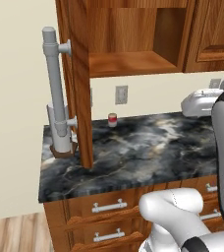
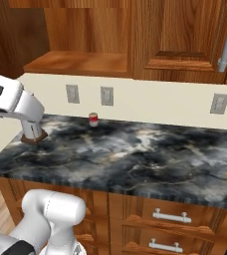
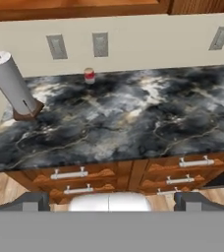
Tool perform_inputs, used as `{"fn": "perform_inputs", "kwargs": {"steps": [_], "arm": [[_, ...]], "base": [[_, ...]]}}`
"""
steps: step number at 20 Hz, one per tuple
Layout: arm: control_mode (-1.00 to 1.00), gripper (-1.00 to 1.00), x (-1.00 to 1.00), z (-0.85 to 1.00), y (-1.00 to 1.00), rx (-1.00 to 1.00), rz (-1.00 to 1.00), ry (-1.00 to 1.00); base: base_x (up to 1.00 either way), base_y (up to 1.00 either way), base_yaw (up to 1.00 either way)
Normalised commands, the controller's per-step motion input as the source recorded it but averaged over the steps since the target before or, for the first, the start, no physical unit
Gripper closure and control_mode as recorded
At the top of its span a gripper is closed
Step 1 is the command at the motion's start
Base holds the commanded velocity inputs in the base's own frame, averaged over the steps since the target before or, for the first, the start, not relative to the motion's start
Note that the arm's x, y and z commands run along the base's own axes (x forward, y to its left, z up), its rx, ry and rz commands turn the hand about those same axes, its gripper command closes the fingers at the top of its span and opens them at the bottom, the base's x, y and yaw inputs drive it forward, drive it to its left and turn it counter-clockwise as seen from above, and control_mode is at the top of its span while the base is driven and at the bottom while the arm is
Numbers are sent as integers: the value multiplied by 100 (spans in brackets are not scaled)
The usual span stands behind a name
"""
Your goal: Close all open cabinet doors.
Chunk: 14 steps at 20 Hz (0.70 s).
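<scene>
Open cabinet door (image 1: 79,83), ten o'clock: rigid, hinged, likely light; push near bar handle (image 1: 55,83). Gripper (image 3: 112,199) released, empty.

Open cabinet door (image 1: 79,83): reddish-brown wood, swung out edge-on toward the base, vertical grey bar handle (image 1: 54,78) on its left face, cabinet interior exposed. Neighbouring door (image 2: 190,40) on the right: shut, raised panel, vertical handle.

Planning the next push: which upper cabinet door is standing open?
The left cabinet door, swung out edge-on over the counter, exposing the empty shelf. The door right of it sits shut.
</scene>
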Motion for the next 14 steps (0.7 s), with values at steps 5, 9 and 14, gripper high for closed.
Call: {"fn": "perform_inputs", "kwargs": {"steps": [5,9,14], "arm": [[-100,-100,-25,0,0,5,0,-17],[-100,-100,0,-6,0,1,0,-29],[-100,-100,4,4,0,0,0,-26]], "base": [[0,0,0],[0,0,0],[0,0,0]]}}
